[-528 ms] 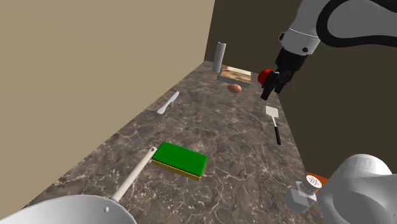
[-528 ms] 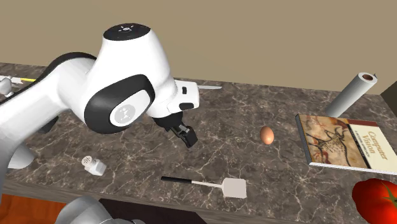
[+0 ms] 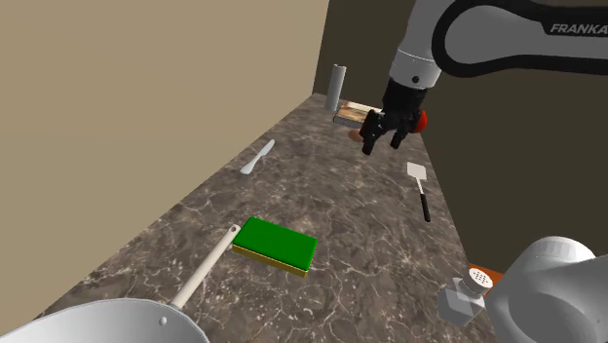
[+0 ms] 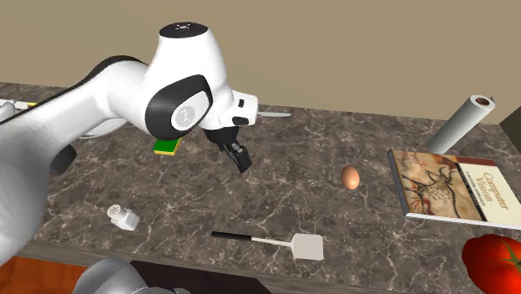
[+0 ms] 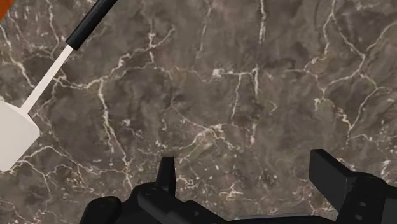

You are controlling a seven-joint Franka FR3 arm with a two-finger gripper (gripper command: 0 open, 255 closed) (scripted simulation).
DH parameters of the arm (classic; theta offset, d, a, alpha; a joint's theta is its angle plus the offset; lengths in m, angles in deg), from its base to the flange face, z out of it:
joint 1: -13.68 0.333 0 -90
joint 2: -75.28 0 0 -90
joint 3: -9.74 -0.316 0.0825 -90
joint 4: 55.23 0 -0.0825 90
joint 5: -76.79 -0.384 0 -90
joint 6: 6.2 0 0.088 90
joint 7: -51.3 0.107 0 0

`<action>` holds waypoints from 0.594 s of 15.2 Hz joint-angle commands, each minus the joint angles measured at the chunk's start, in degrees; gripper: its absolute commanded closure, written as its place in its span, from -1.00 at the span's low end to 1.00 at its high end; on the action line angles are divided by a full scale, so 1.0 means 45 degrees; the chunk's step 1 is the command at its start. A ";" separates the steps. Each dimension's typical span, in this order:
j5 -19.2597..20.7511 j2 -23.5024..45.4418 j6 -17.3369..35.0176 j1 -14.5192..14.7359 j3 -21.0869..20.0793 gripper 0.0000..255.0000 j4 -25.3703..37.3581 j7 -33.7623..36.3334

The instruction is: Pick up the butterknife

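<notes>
Nearest in the shoulder view, on the camera's side of the green sponge (image 3: 276,244), lies a white pan (image 3: 107,322) whose long pale handle reaches almost to the sponge, and off to the sponge's right in that view stands a salt shaker (image 3: 462,298). Beyond the sponge, also to its right, a white spatula (image 3: 421,187) with a black handle lies flat. The butterknife (image 3: 258,156) lies beyond the sponge too, flat on the desk (image 3: 322,205), close to the foot of the beige wall (image 3: 146,97) and touching nothing. The hand (image 3: 384,143) hangs above the desk beyond the sponge, on the spatula's side and well apart from the knife; its fingers stand wide apart and hold nothing. I judge three dangers: the knife is thin and lies flat on a hard top, so the fingers may slide over it or press into the desk; it lies near the wall, so the wrist may strike there; and the spatula lies closer to the hand, so it could be taken by mistake. Only bare desk lies between hand and knife. Farthest from the sponge are an egg (image 4: 351,177), a book (image 4: 451,190), a tomato (image 4: 494,261) and a grey roll (image 3: 336,88).
</notes>
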 commanded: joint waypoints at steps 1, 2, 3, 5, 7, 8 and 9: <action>-0.0233 0.0826 0.0264 -0.0118 -0.0468 -1.00 0.0494 0.1123; -0.0315 0.1270 0.0413 -0.0181 -0.0689 -1.00 0.0758 0.1653; -0.0377 0.1726 0.0554 -0.0245 -0.0902 -1.00 0.1043 0.2182; -0.0444 0.2668 0.0810 -0.0374 -0.1305 -1.00 0.1671 0.3237; -0.0433 0.3647 0.1026 -0.0491 -0.1667 -1.00 0.2376 0.4291; -0.0400 0.4149 0.1118 -0.0548 -0.1836 -1.00 0.2757 0.4816; -0.0347 0.4659 0.1197 -0.0594 -0.1990 -1.00 0.3158 0.5341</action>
